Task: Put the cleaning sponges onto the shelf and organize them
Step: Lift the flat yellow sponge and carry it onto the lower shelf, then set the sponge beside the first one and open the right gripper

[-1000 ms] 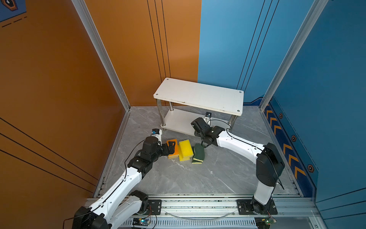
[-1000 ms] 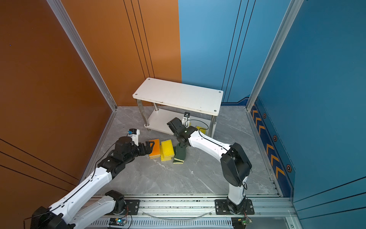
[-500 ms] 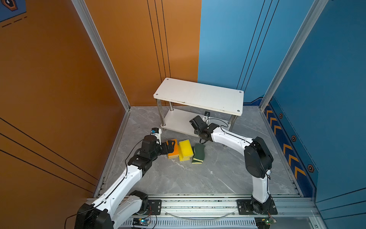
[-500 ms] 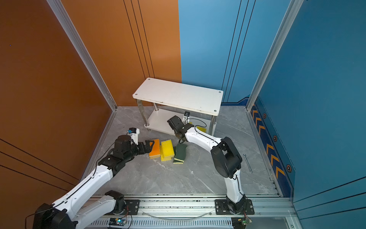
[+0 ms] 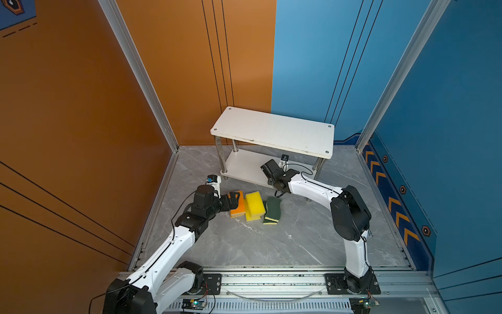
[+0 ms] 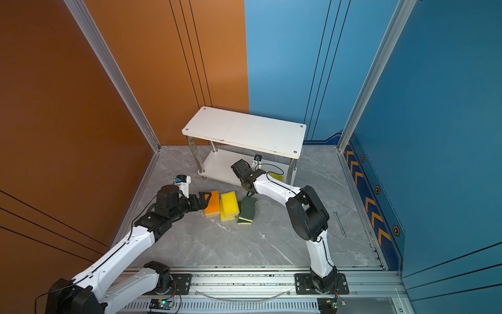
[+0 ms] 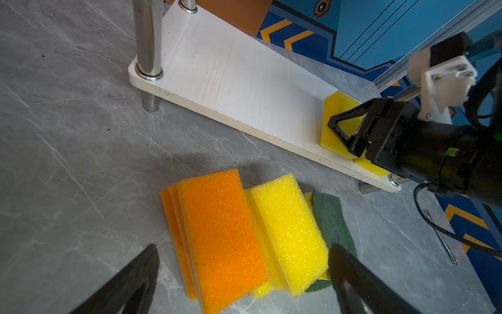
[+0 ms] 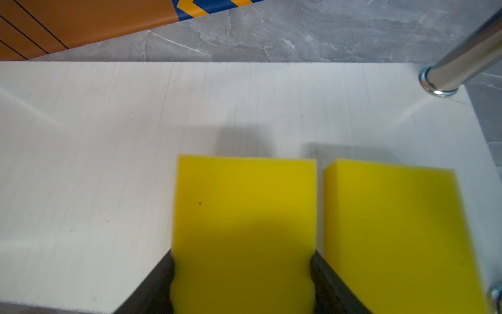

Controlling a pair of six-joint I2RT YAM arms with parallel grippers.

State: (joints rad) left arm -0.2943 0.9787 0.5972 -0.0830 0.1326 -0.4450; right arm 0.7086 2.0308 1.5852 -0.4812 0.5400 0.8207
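The right gripper (image 8: 243,274) is clamped on a yellow sponge (image 8: 244,212) over the lower board (image 8: 108,136) of the shelf (image 5: 274,130), near its right front corner — lined up just beside a second yellow sponge (image 8: 402,231), probably to form a row. The left gripper (image 7: 241,282) hangs spread wide, empty, at the floor pile (image 5: 254,206) — orange, yellow, green — likely ready for the next pick.

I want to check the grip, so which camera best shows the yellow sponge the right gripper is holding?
The right wrist view: the held yellow sponge fills it, pinched between both gripper fingers. The left wrist view shows it partly behind the right gripper. The top left view hides it, and the top right view shows only a bit of it.
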